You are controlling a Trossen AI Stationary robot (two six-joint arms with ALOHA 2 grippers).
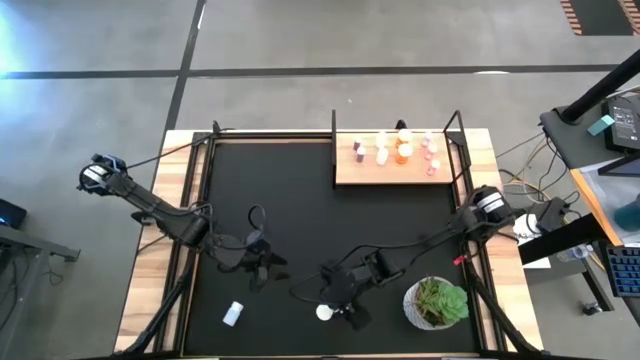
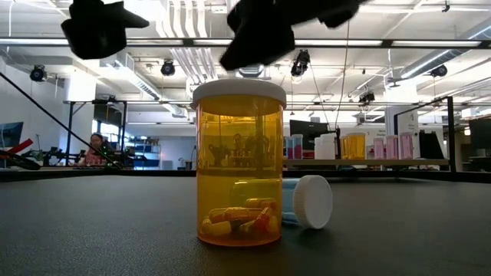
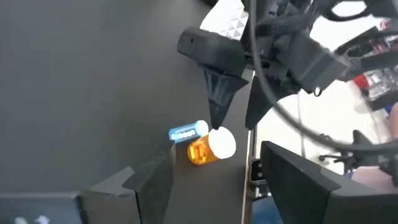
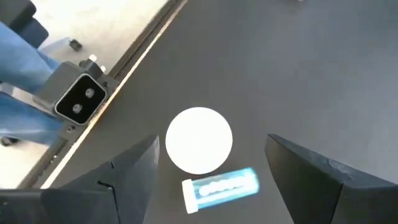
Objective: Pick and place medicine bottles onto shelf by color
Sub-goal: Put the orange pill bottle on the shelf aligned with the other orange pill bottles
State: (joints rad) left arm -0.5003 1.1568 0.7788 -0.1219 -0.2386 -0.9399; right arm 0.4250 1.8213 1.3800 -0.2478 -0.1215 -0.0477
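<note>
- Nearest the front edge of the worktop [image 1: 155,250], an orange pill bottle [image 2: 238,165] stands upright on the black mat [image 1: 300,200], white cap on, capsules heaped at its bottom.
- Just behind it, a clear blue bottle [image 2: 295,203] lies on its side, white cap facing the front edge; whether the two touch I cannot tell.
- The right gripper [image 4: 205,165] hangs directly above the orange bottle, jaws spread apart either side of the cap and gripping nothing.
- Another white bottle [image 1: 233,314] lies on the mat toward the front left corner, well apart from the pair.
- The left gripper [image 1: 268,266] hovers over the mat left of the right one, jaws parted and empty.
- A green potted plant [image 1: 437,303] sits near the front right corner.
- At the far right edge, the light-wood shelf [image 1: 350,172] with black posts carries a cluster of bottles [image 1: 395,150]: white, orange and pink.
</note>
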